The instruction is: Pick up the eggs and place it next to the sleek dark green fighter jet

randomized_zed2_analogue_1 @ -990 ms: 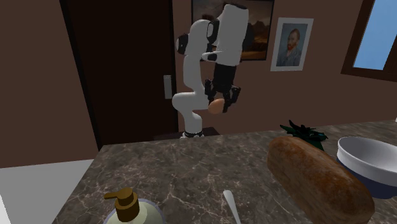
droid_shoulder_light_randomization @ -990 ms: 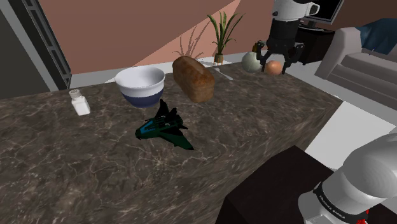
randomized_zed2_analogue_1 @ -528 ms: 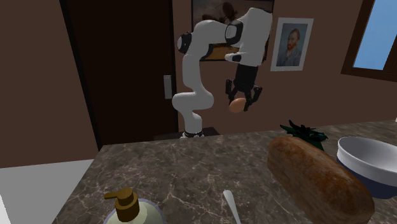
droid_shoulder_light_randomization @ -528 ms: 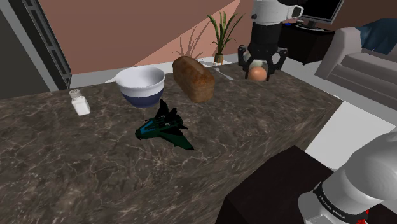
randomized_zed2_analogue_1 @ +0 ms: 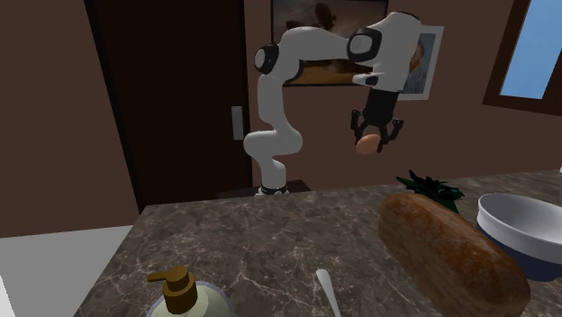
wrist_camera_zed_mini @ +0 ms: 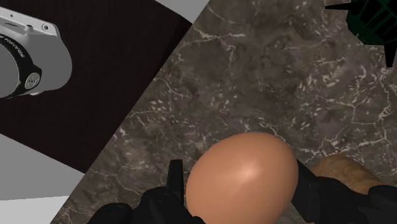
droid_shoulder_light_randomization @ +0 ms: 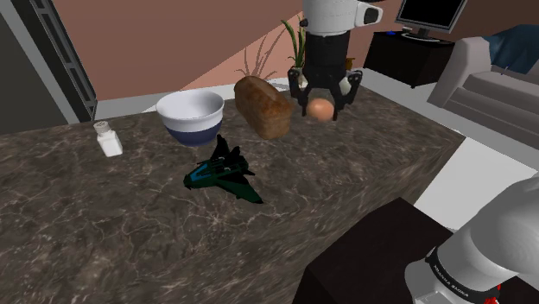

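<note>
A tan-brown egg [droid_shoulder_light_randomization: 320, 108] hangs in the air over the dark marbled counter [droid_shoulder_light_randomization: 129, 224], clasped by my black gripper [droid_shoulder_light_randomization: 320, 110], which is shut on it. In the shoulder view it is just right of the bread loaf [droid_shoulder_light_randomization: 262, 105]. In the second exterior view the egg [randomized_zed2_analogue_1: 367, 143] and gripper [randomized_zed2_analogue_1: 368, 144] are high above the counter's far edge. The wrist view has the egg [wrist_camera_zed_mini: 242, 176] between both fingers [wrist_camera_zed_mini: 173, 186]. The dark green fighter jet [droid_shoulder_light_randomization: 222, 170] lies on the counter, below and left of the egg; part of it [wrist_camera_zed_mini: 369, 22] is ahead of the gripper.
A white and blue bowl [droid_shoulder_light_randomization: 190, 116] stands behind the jet, a salt shaker [droid_shoulder_light_randomization: 107, 138] further left. A soap dispenser [randomized_zed2_analogue_1: 183, 293] and a spoon [randomized_zed2_analogue_1: 326, 290] lie near the counter's far end. The black stand [droid_shoulder_light_randomization: 371, 259] is at lower right; a sofa [droid_shoulder_light_randomization: 492, 78] beyond.
The gripper has carried the egg toward the shoulder view's left, from near the counter's far end to beside the bread loaf. Nothing on the counter has moved.
</note>
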`<action>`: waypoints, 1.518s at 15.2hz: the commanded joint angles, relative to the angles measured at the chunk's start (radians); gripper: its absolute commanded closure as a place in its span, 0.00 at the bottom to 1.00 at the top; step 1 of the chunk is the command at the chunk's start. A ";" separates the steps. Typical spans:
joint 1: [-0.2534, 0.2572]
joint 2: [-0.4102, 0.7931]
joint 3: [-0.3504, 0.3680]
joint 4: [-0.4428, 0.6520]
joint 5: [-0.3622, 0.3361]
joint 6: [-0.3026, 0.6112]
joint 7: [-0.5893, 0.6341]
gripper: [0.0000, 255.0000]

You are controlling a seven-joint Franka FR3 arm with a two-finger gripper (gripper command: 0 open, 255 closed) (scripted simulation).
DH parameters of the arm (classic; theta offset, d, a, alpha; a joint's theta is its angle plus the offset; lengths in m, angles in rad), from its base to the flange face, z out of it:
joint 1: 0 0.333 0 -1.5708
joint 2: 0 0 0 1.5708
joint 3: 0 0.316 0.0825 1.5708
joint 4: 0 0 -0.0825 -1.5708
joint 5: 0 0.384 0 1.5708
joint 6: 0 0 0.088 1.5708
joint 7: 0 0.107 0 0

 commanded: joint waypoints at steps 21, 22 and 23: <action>0.034 0.167 0.189 -0.032 -0.014 0.184 0.232 1.00; 0.035 0.169 0.191 -0.043 -0.015 0.198 0.234 1.00; 0.035 0.172 0.193 -0.055 -0.015 0.211 0.236 1.00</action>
